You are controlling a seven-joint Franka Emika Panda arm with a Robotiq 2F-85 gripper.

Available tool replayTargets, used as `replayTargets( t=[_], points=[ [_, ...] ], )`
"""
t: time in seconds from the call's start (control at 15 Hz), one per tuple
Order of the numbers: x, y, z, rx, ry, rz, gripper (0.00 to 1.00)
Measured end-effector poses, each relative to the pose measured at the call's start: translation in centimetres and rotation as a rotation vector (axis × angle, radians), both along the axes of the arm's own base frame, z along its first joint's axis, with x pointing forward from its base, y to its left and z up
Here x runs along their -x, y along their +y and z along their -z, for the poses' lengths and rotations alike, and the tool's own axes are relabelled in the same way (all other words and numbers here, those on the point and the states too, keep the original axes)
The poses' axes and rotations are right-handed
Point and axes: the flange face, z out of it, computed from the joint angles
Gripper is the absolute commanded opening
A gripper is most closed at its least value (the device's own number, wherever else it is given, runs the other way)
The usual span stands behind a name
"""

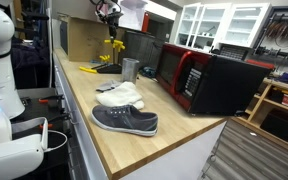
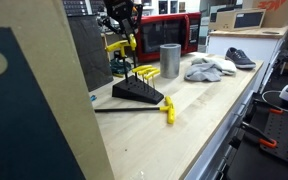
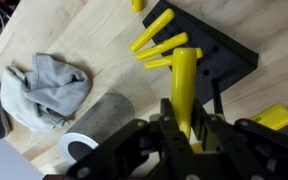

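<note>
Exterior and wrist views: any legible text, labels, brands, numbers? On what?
No text can be read in any view.
Light-coloured box: orange-red lettering, too blurred to read.
Dark blue panel: round emblem, too small to read.
Red microwave: no brand or numbers legible.
Yellow hex key handle: no marking seen.

Arm [image 1: 106,6] enters from the top of frame in both exterior views, with the last links visible and the wrist pointing straight down. Gripper [image 2: 120,28] hangs above the surface, fingers vertical. In the wrist view the dark fingers [image 3: 162,125] fill the lower edge, drawn in close and clamped on a yellow hex key handle [image 3: 184,85] that juts out between them.
</note>
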Motion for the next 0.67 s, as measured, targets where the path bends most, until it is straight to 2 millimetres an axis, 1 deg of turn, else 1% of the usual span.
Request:
replayTargets(
  t=[0.27, 0.67],
  points=[
    [1.2, -0.4, -0.9, 0.064, -0.013, 0.047, 0.06],
    [1.9, -0.5, 0.9, 0.089, 0.012, 0.063, 0.06]
  ],
)
